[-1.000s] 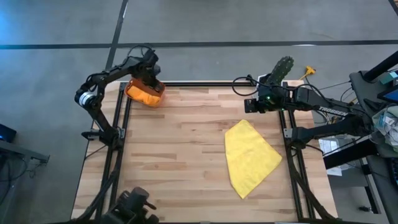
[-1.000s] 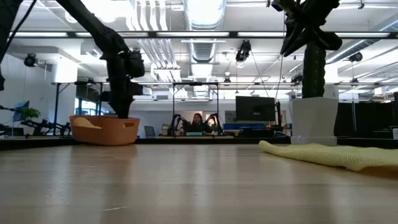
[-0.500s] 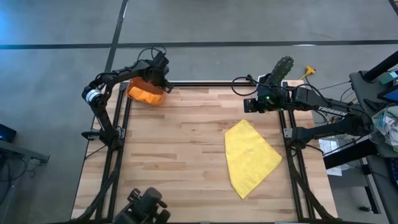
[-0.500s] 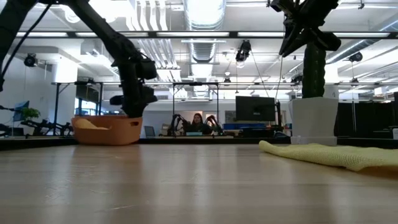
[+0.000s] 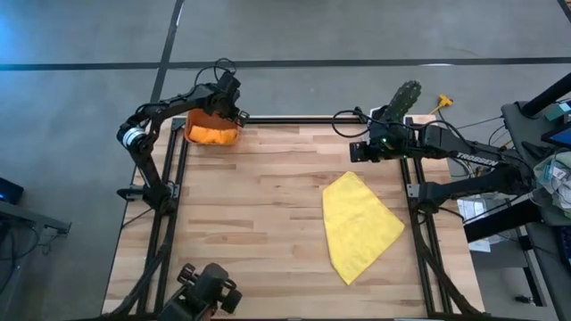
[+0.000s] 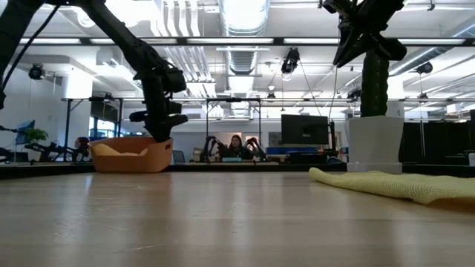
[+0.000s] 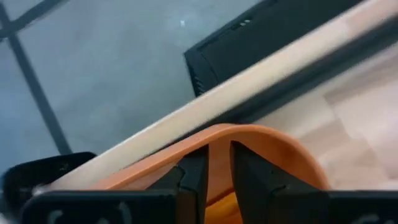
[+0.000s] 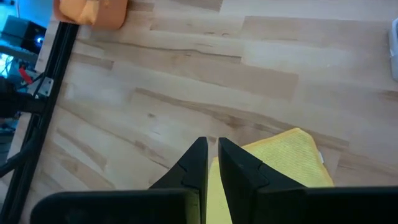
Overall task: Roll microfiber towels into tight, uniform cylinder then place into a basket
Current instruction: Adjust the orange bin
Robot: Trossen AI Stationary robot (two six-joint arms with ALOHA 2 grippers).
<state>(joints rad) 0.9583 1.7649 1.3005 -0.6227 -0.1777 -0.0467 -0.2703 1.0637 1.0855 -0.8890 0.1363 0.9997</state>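
Observation:
The red-orange basket stands at the table's far left corner with the orange towel bundled inside it. My left gripper is nearly shut inside the basket; the low view shows it at the basket's right end. The yellow towel lies spread flat on the table's right half, and also shows in the low view. My right gripper is shut and empty, hovering above the table by the yellow towel's far corner. My left gripper has both fingers inside the basket near its far right corner, on the same side of the wall. The fingers come from above, pointing down. The basket sits upright with its bottom on the table.
A white pot with a green cactus stands at the far right edge, behind my right arm. Black frame rails run along the table's left and right sides. Bare wood lies between the basket and the yellow towel.
My left gripper has gone toward the table's right edge along the basket's far rim. The basket has turned about on the table and now lies square to the far edge. My right arm has kept still.

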